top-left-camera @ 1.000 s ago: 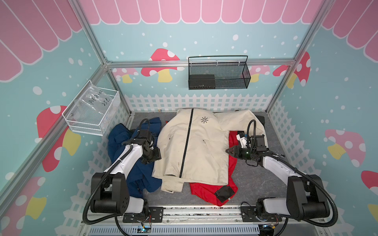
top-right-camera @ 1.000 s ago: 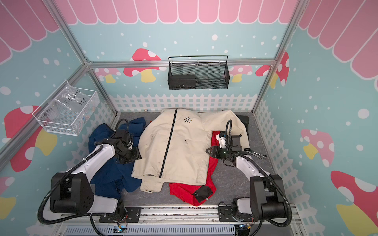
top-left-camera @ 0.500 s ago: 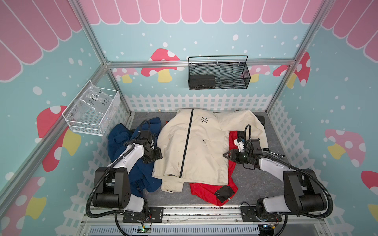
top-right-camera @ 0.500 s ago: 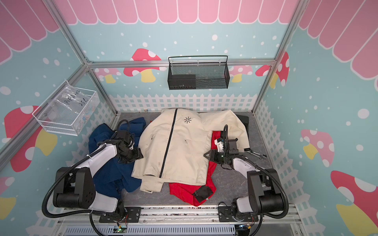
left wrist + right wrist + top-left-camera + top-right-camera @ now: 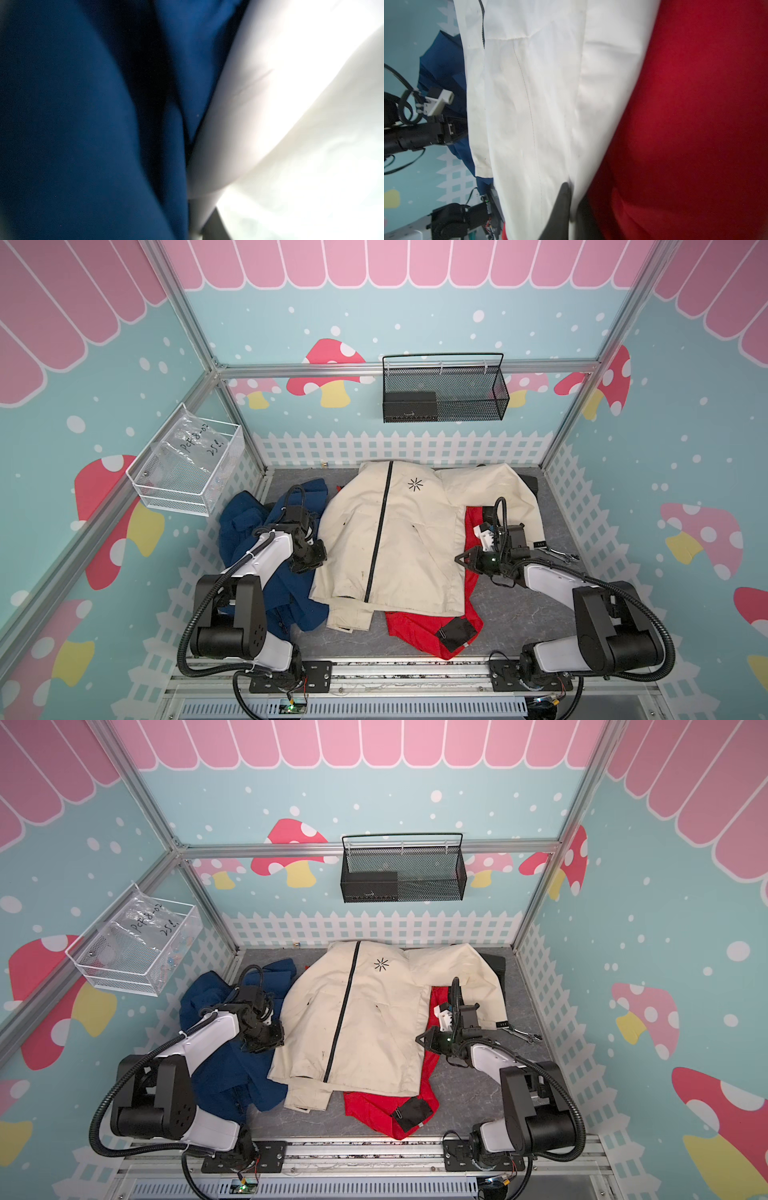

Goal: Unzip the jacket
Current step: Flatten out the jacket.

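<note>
On the grey counter we see the cream jacket lying flat in the middle, its dark zipper done up, overlapping a blue garment and a red garment. Our left claw is pressed together at the jacket's edge beside the blue garment; our right claw is clamped on the opposite edge.

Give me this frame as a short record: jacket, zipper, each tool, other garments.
target: cream jacket, flat, front up
zipper: black, closed collar to hem
left tool: shut at jacket's side edge, grip unclear
right tool: shut, seems to pinch opposite edge
others: blue garment beside, red garment partly under jacket
</note>
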You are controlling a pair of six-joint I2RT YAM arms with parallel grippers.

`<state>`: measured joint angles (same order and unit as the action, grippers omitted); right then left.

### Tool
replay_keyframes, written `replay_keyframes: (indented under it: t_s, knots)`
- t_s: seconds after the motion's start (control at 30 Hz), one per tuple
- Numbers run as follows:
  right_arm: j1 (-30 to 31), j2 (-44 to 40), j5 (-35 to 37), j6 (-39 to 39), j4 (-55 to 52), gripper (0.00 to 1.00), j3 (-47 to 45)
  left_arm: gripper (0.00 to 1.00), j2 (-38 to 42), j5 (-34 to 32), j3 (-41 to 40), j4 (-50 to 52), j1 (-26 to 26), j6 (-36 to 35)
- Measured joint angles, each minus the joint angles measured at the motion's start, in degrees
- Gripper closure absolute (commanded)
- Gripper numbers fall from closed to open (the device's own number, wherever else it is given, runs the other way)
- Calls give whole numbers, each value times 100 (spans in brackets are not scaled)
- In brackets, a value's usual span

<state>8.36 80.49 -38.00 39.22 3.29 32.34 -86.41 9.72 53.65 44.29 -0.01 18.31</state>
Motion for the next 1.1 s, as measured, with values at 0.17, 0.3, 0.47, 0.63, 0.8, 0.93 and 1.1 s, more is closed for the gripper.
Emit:
replay_keyframes:
  t_s: [0.17, 0.3, 0.47, 0.63, 0.8, 0.93, 1.1]
  knots:
    - [-35, -424, 243, -50, -240, 100, 79, 100, 223, 52, 33, 125, 0, -44]
    - [-442, -608, 326, -286, -573, 100, 433, 100, 807, 166, 286, 446, -2, 44]
    - [-953, -619, 332, -535, -866, 100, 824, 100, 1174, 527, 723, 737, -125, 109]
    - [-1097, -833, 514, -579, -1126, 100, 866, 100, 1259, 579, 734, 955, -466, 258]
    - [-1139, -1187, 717, -577, -1370, 100, 774, 100, 1368, 577, 470, 1010, -671, 415]
    - [-1143, -1399, 874, -610, -1738, 100, 632, 100, 1392, 586, 199, 1088, -826, 529]
    - [-1233, -1851, 1091, -643, -2328, 100, 564, 100, 1622, 669, 42, 1285, -911, 601]
